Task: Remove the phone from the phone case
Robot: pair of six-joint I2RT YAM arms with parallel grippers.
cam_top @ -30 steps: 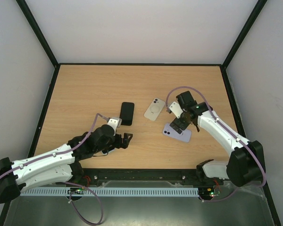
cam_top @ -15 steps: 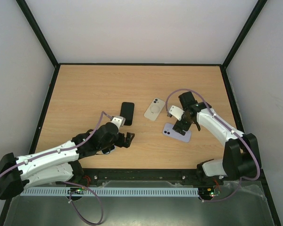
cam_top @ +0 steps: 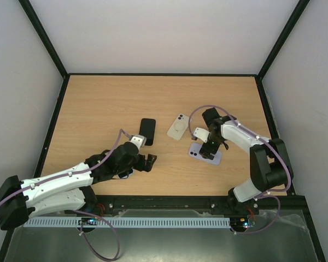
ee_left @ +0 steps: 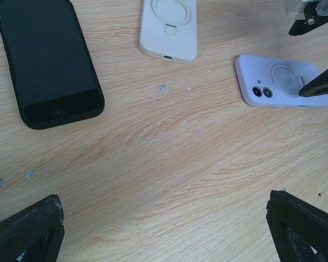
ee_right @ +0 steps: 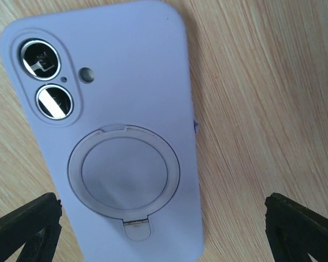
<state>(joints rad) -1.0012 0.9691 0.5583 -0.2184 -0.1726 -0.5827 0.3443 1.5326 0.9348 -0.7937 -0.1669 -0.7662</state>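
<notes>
Lilac phone case (ee_right: pixel 115 136): judged soft silicone over rigid phone (ee_right: pixel 39 59). Right gripper (ee_right: pixel 164 229) hangs released above; pinch long edges at three and nine o'clock.

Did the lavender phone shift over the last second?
No. The lavender phone sits in the same spot beside the white case, with the right end effector open over it.

Left arm stretches low toward the right, left gripper (cam_top: pixel 148 162) spread wide; right arm bends leftward, right gripper (cam_top: pixel 208 148) likewise spread.
</notes>
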